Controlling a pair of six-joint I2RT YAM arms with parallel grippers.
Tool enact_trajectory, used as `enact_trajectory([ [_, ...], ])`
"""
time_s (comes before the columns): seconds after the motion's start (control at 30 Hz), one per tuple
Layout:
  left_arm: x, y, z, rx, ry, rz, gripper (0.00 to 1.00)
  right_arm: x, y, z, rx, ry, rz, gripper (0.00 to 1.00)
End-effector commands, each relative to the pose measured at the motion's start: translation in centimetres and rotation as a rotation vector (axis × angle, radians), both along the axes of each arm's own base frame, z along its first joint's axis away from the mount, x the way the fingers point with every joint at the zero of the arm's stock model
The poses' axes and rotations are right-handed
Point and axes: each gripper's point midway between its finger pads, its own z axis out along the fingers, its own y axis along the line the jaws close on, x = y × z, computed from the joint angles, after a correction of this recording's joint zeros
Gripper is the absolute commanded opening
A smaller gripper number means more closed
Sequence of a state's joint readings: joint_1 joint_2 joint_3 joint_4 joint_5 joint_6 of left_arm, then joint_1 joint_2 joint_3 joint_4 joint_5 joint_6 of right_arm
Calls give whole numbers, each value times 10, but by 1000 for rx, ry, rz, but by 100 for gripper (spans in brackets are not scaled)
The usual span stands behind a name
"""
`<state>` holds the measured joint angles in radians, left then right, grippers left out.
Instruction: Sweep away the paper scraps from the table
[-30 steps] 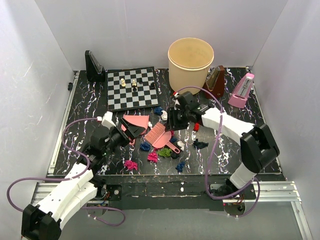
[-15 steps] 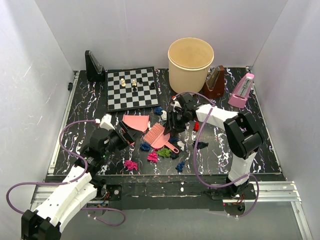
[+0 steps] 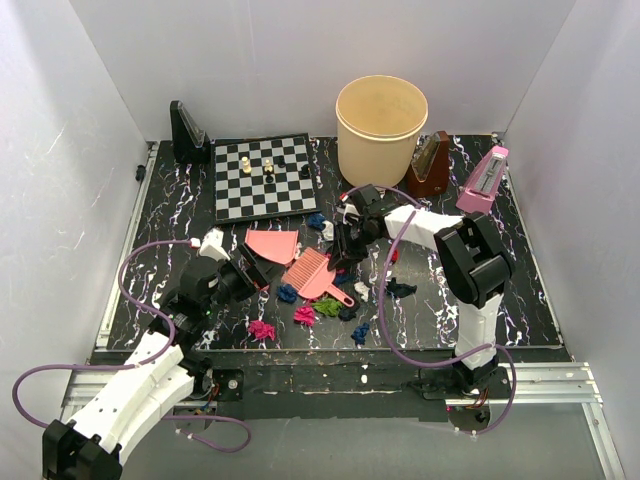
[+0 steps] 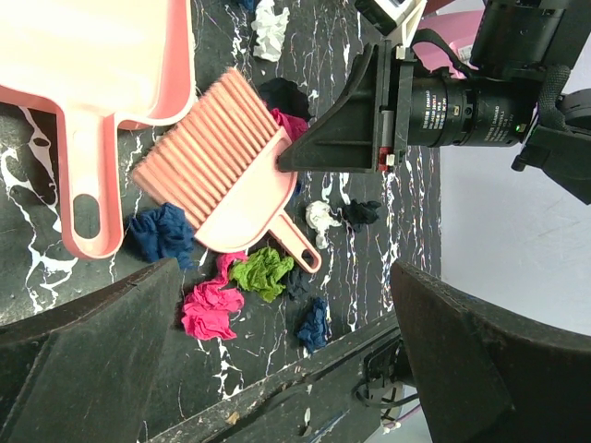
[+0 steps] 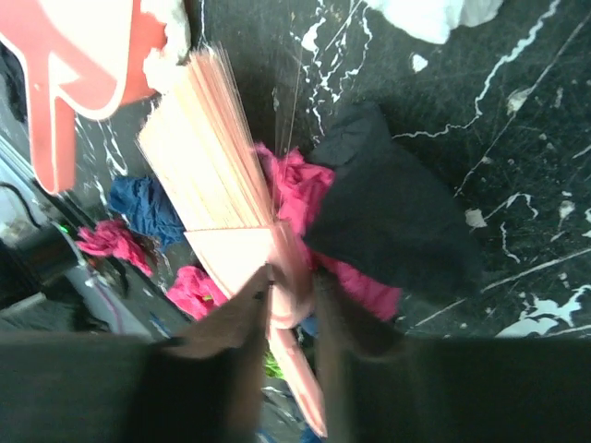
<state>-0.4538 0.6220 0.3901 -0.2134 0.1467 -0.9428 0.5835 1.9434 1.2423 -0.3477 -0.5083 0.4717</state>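
Paper scraps lie on the black marbled table (image 3: pixel 170 215): magenta (image 3: pixel 262 329), green (image 3: pixel 328 305), blue (image 3: pixel 289 293), dark (image 3: pixel 401 289) and white (image 3: pixel 328 230) wads. A pink brush (image 3: pixel 312 270) lies among them beside a pink dustpan (image 3: pixel 272 243). My right gripper (image 3: pixel 340 260) is low over the brush. In the right wrist view my right gripper (image 5: pixel 294 300) is closing on the brush (image 5: pixel 208 138) at the side edge of its head, next to a magenta wad (image 5: pixel 300 189) and a dark wad (image 5: pixel 388 221). My left gripper (image 3: pixel 254 268) sits by the dustpan handle (image 4: pixel 88 212); in the left wrist view my left gripper (image 4: pixel 286 369) is open and empty.
A chessboard (image 3: pixel 265 178) with pieces lies at the back left, with a black stand (image 3: pixel 188 133) behind it. A beige bucket (image 3: pixel 381 125), a brown metronome (image 3: pixel 430 163) and a pink metronome (image 3: pixel 483 182) stand at the back right. Several wads lie near the table's front edge (image 3: pixel 330 350).
My right arm has folded in, bringing its gripper down and left onto the brush. My left gripper has drawn back a little from the dustpan. The scraps have barely moved.
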Motion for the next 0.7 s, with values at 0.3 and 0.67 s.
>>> enact_trajectory([
  [0.3,7,3,35,36,-82,1,98,5,10,58,192,-19,26,1],
  [0.67,3,0,66,-8,-60,0,98,16,-10,154,319,-189,-141,1],
])
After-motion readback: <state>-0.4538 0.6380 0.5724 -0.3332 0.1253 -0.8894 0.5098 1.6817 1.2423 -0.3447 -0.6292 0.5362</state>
